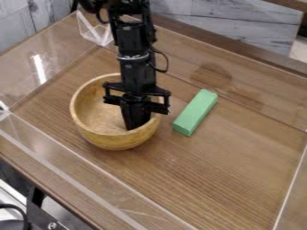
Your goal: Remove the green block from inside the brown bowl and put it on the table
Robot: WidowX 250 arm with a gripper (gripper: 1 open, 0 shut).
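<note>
Green block [196, 112]: on the worktop [228, 171], outside the brown bowl [113, 140], just beside its right-hand rim as the camera sees it. Lies flat, no contact with the bowl that I can make out. Long axis slants, far end leaning away from the bowl, near end closest to the rim.

Tool [135, 124]: reaches down into the bowl from its far side, tip low within the rim, toward the wall on the block's side. Jaws narrow, drawn together; no green between them. Whether the tip touches the bowl's inner wall, cannot tell; dark parts hide it.

Relation that matters: block lies to the camera's right of the tool, with the bowl's right wall standing between. One arm only, so no choice of side.

Judgement: the block's placement already meets the task. What seems left is withdrawal. Any next move should go up first, clear of the rim, before going sideways; a sideways sweep from this depth could drag the bowl into the block's near end.
</note>
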